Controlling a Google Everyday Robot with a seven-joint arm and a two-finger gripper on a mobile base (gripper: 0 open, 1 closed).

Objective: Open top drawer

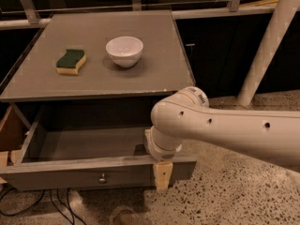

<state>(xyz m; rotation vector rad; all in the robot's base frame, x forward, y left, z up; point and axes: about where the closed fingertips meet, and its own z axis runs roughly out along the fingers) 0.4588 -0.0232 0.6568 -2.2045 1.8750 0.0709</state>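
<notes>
1. The top drawer [70, 165] is seen drawn forward from under the desk [154, 74].
2. The gripper [160, 170] is placed at the top drawer's front edge, right of its knob [102, 177].
3. A sponge [71, 61] and a bowl [124, 50] are set on the desk, above and behind the top drawer, the sponge to the left.

Grey table [93, 81] carries sponge [71, 62] and white bowl [124, 50].
</notes>
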